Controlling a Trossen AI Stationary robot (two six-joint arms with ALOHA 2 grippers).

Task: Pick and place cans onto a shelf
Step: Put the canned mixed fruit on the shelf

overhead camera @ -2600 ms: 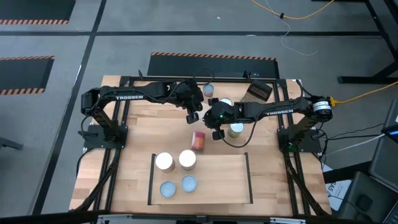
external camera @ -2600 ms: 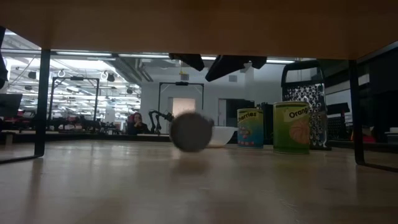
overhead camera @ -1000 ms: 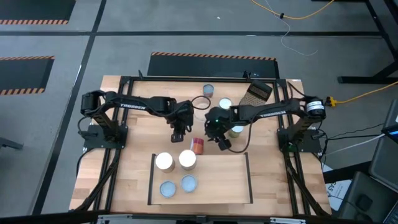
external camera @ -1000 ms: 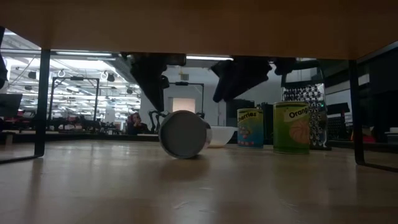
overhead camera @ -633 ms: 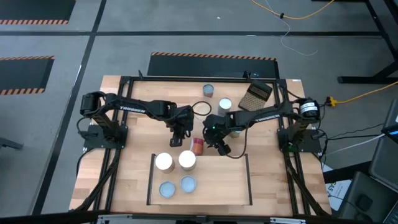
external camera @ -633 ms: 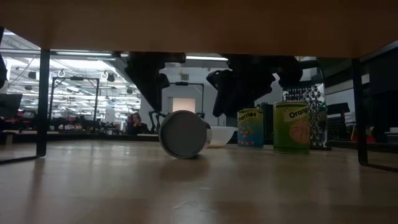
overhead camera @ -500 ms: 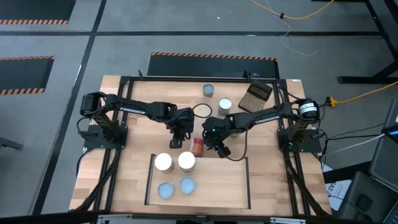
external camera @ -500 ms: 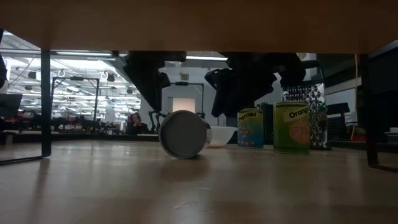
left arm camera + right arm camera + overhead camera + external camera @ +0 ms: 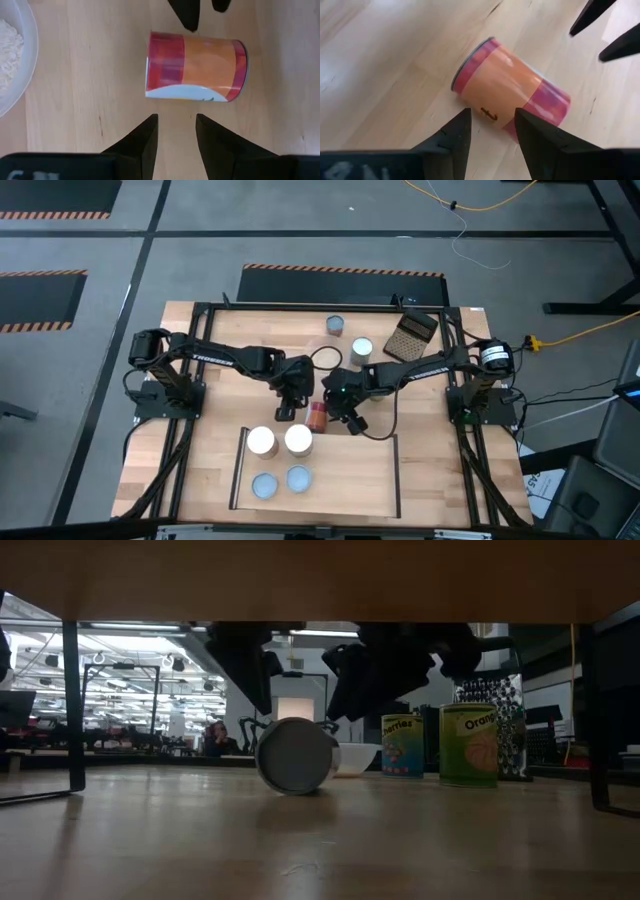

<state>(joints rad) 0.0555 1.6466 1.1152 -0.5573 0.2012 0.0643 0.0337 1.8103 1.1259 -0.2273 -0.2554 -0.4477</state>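
Note:
An orange and red can (image 9: 317,416) lies on its side on the tabletop just beyond the shelf's (image 9: 360,480) far edge, its round end (image 9: 295,755) facing the near side. My left gripper (image 9: 285,411) hovers open at its left, and my right gripper (image 9: 351,423) hovers open at its right. In the left wrist view the can (image 9: 195,65) lies crosswise ahead of the open fingers. In the right wrist view the can (image 9: 512,92) lies just past the fingertips. Several cans (image 9: 297,440) stand upright on the shelf's left half.
Two upright cans (image 9: 335,326) (image 9: 362,348) stand at the far middle, beside a clear bowl (image 9: 325,360) and a dark gridded block (image 9: 410,335). In the low view, two labelled cans (image 9: 402,745) (image 9: 468,745) stand right of the fallen one. The shelf's right half is bare wood.
Both grippers have moved toward the table's near edge and come down beside the fallen can, the left at its left, the right at its right. Both have opened wider. The can has shifted closer to the shelf.

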